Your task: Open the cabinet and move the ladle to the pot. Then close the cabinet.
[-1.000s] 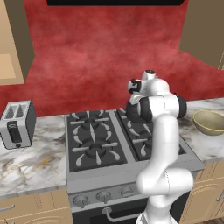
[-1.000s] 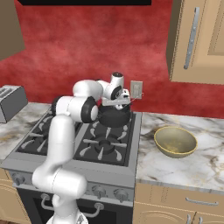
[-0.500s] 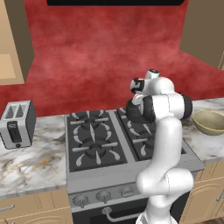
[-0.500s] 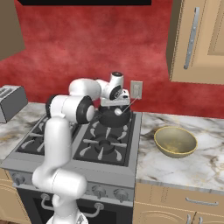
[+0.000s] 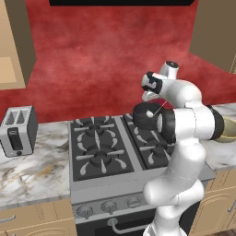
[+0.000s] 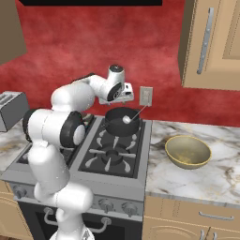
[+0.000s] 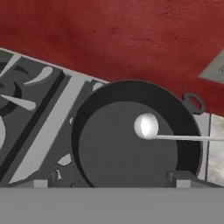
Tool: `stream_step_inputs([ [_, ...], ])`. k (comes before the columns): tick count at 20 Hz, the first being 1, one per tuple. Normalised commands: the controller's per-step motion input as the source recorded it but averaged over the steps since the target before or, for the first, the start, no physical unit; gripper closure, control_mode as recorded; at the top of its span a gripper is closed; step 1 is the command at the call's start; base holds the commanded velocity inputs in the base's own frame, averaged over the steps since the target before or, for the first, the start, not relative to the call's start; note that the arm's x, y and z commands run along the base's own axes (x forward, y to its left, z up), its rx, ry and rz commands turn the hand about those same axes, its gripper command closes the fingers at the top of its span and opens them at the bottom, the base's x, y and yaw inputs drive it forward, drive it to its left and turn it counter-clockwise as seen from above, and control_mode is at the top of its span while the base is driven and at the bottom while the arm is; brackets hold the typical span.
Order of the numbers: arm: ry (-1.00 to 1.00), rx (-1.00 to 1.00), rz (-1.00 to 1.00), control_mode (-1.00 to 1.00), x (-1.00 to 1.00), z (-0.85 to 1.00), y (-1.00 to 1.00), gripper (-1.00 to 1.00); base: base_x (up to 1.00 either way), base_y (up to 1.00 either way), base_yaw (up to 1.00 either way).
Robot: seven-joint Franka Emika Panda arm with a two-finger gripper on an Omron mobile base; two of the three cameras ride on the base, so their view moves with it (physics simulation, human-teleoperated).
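So the right base view gets you the cabinet (image 6: 213,44) up top right, door shut with its long silver handle, plus a wall outlet (image 6: 146,95) right behind the pot (image 6: 122,121) and a tan bowl (image 6: 187,151) sitting on the marble worktop (image 6: 197,178) beside the stove (image 6: 110,150). The left base view gives you the toaster (image 5: 17,130) over on the far worktop instead. The hand view looks straight down into the pot (image 7: 135,138): the ladle (image 7: 151,127) is in it, round silver scoop inside on the dark bottom, thin handle running out over the rim. The tool (image 6: 123,97) hangs above the pot's back edge, holding nothing; can't tell how wide it's spread.
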Motion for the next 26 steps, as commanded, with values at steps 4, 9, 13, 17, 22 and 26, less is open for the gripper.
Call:
stream_step_inputs([
  [4,-0.14,0.0,0.0,-1.0,-0.96,0.74,0.49,-1.0,0.0,0.0,0.0],
  [9,-0.12,0.0,-0.01,-1.0,-1.0,0.96,0.33,-1.0,0.0,0.0,0.0],
  [13,-0.01,0.03,-0.07,-1.0,-1.0,1.0,0.14,-1.0,0.0,0.0,0.0],
  [17,0.02,0.07,-0.19,-1.0,-1.0,0.89,0.03,-1.0,0.0,0.0,0.0],
  [22,0.07,0.07,-0.3,-1.0,-0.91,0.49,0.0,-1.0,0.0,0.0,0.0],
  [26,0.11,0.09,-0.28,-1.0,-0.82,0.18,0.0,-1.0,0.0,0.0,0.0],
])
